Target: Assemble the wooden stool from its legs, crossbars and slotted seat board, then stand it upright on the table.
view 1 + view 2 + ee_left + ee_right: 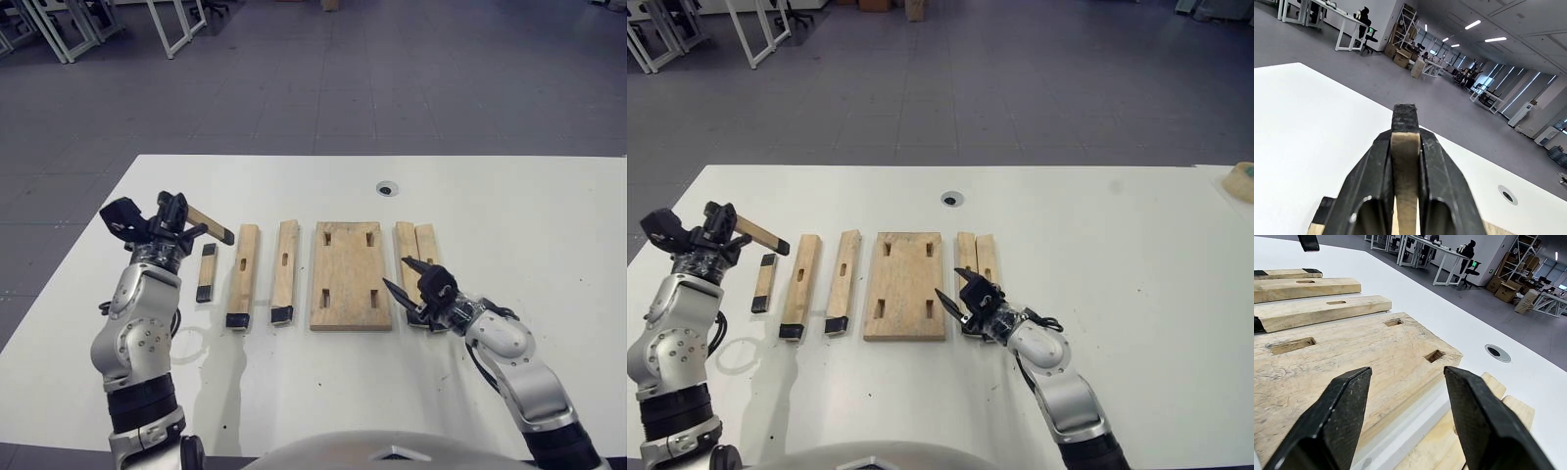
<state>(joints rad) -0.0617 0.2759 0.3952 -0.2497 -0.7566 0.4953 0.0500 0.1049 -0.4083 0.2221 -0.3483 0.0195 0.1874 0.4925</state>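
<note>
My left gripper (pixel 181 227) is shut on a short black-tipped crossbar (pixel 211 225), held tilted well above the table at the far left; the bar (pixel 1403 161) runs between its fingers (pixel 1366 196). A second short crossbar (pixel 206 271) lies flat below it. Two slotted legs (pixel 242 274) (pixel 284 270) lie side by side to its right. The slotted seat board (pixel 350 274) lies flat at the table's middle. Two more legs (pixel 413 250) lie right of the board. My right gripper (pixel 409 277) is open, low over the near end of those legs beside the board (pixel 1327 362).
The white table (pixel 509 225) has a round cable hole (pixel 388 187) behind the board. A faint ring mark (pixel 191 345) lies near the left front. Desk frames (pixel 59 24) stand on the grey floor far behind.
</note>
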